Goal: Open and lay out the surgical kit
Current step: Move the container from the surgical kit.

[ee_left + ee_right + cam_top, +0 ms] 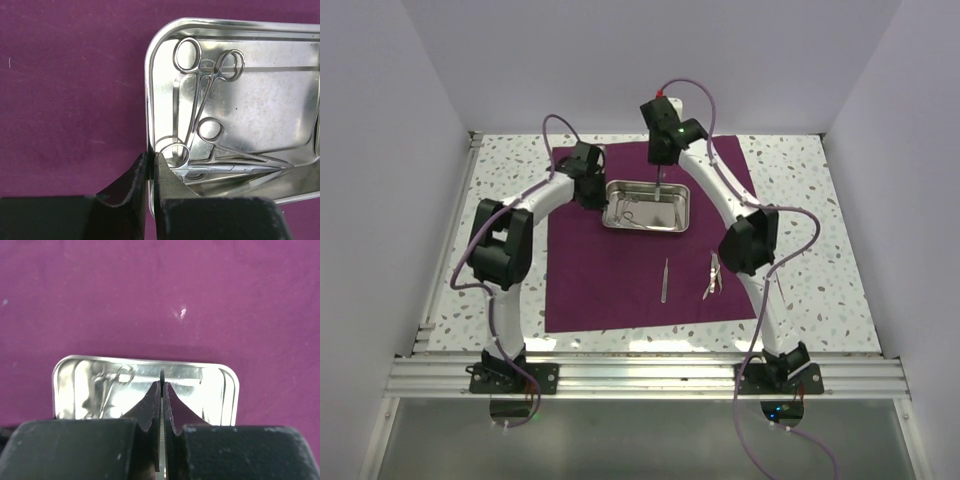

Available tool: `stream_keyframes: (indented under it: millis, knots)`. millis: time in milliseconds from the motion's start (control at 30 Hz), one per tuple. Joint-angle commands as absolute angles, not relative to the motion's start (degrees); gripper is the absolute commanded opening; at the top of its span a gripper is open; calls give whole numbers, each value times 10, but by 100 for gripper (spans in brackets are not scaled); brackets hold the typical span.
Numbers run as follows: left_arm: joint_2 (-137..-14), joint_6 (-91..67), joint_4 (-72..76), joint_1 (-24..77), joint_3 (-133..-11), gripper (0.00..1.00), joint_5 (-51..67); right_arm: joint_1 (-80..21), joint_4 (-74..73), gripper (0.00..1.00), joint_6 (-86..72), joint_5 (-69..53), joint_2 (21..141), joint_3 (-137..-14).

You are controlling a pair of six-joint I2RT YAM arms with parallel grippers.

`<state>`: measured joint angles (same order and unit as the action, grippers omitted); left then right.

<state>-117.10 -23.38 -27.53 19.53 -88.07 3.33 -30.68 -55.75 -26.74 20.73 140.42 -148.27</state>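
Purple cloth point(620, 290) under tray point(647, 229); left gripper point(151, 170) pinches its rim; right gripper point(162, 390) above clamps an instrument point(162, 374).

Steel tray point(672, 213) on purple cloth point(610, 285), tweezers point(665, 280) near forceps point(712, 276)

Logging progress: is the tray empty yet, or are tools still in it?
Not empty: forceps and scissors lie in the tray, seen from the left wrist; the right fingers pinch a third thin tool over it.

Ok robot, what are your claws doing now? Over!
Left claw shut on tray rim. Right claw shut on thin silver tool above tray. Cloth open flat, tweezers and second tool laid out. Nothing blocking.
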Motion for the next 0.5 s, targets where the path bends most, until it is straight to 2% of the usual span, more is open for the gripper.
stream_keyframes:
  millis: [0, 100, 367, 467]
  knots:
    - [-1201, -236, -278, 197, -911, 0, 47, -306, -563, 0, -284, 188, 1335, -1467]
    - [-1220, -244, -279, 196, -933, 0, 45, -311, -577, 0, -292, 181, 1281, -1412]
    - [-1288, -276, -295, 193, -1028, 0, 34, -364, -558, 0, -308, 150, 1072, -1058]
    - [-1309, -296, -305, 192, -1050, 0, 20, -380, -539, 0, -334, 119, 1034, -946]
